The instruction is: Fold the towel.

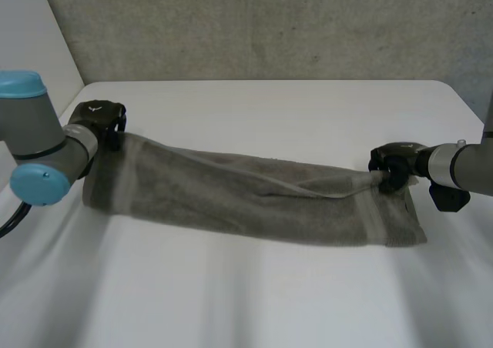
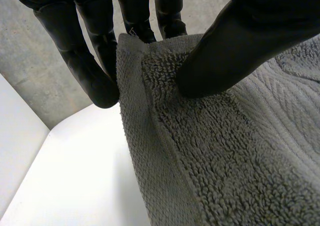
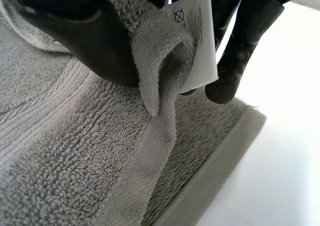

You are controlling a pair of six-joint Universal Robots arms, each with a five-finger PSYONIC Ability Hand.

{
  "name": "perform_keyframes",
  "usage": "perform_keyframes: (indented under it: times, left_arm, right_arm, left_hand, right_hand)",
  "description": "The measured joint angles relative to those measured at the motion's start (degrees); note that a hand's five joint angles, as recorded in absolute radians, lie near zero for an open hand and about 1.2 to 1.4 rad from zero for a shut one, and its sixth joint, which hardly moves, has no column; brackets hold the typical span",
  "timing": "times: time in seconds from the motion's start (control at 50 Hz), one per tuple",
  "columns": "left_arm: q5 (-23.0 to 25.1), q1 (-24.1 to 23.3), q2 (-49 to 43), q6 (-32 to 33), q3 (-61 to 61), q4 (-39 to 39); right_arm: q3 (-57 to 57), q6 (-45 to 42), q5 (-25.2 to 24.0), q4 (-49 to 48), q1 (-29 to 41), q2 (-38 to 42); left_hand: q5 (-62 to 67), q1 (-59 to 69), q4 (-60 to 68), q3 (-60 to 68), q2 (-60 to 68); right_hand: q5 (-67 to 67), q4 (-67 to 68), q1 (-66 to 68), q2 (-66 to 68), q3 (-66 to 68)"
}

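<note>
A grey towel (image 1: 254, 198) lies stretched across the white table (image 1: 277, 109), folded lengthwise into a long band. My left hand (image 1: 98, 118) holds its far left corner; in the left wrist view the thumb (image 2: 235, 46) presses the towel's edge (image 2: 165, 111) against the fingers (image 2: 95, 61). My right hand (image 1: 394, 167) pinches the upper layer's right corner, lifted slightly above the lower layer. In the right wrist view the thumb (image 3: 85, 33) and fingers (image 3: 240, 41) clamp a curled corner (image 3: 160, 61) with a white care label (image 3: 200, 36).
A grey wall (image 1: 269, 25) stands behind the table's far edge. Bare white tabletop lies in front of the towel and behind it.
</note>
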Motion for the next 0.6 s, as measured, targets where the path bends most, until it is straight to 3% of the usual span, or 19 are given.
perform_keyframes:
  times: [0.2, 0.28, 0.32, 0.42, 0.46, 0.5, 0.6]
  left_arm:
    - [-1.5, -0.9, -4.9, -0.1, 7.3, -1.3]
    - [-1.4, -1.6, -5.9, -0.1, 8.5, -1.6]
    - [-1.3, -2.0, -6.2, 0.0, 8.8, -1.6]
    - [-1.3, -3.3, -6.8, 0.0, 9.0, -1.8]
    - [-1.3, -3.8, -6.8, 0.0, 9.0, -1.9]
    - [-1.3, -4.2, -6.6, 0.0, 8.9, -2.0]
    - [-1.4, -4.5, -5.4, -0.3, 8.5, -2.5]
  right_arm:
    - [0.2, 4.6, 3.4, -6.8, 0.1, 0.1]
    - [0.5, 5.3, 4.1, -7.5, 0.1, 0.5]
    - [0.7, 5.3, 4.4, -7.6, 0.1, 0.6]
    - [1.4, 5.2, 6.1, -7.7, 0.3, 0.9]
    - [1.7, 5.2, 7.4, -8.0, 0.3, 0.8]
    - [2.1, 5.1, 9.2, -8.6, 0.4, 0.4]
    - [4.6, 5.1, 12.1, -12.4, 0.8, -3.0]
  left_hand:
    - [0.0, 0.0, 0.0, 0.0, 0.0]
    - [0.0, -0.1, -0.1, -1.0, -0.1]
    - [-6.3, -5.5, -7.4, -9.2, -7.3]
    - [-47.8, -46.9, -50.0, -50.7, -48.9]
    - [-64.0, -61.3, -65.5, -66.7, -63.3]
    - [-71.5, -67.6, -71.5, -73.8, -70.6]
    - [-72.7, -67.9, -71.8, -74.8, -71.5]
  right_hand:
    - [-0.1, 0.0, 0.0, 0.0, 0.0]
    - [-18.7, -18.3, -18.9, -17.5, -16.5]
    - [-29.7, -29.0, -29.2, -28.1, -27.1]
    - [-60.7, -59.1, -58.7, -57.9, -56.7]
    - [-62.9, -62.1, -61.8, -61.1, -60.2]
    - [-62.9, -62.1, -62.8, -61.2, -60.5]
    - [-62.9, -62.1, -62.8, -61.2, -60.5]
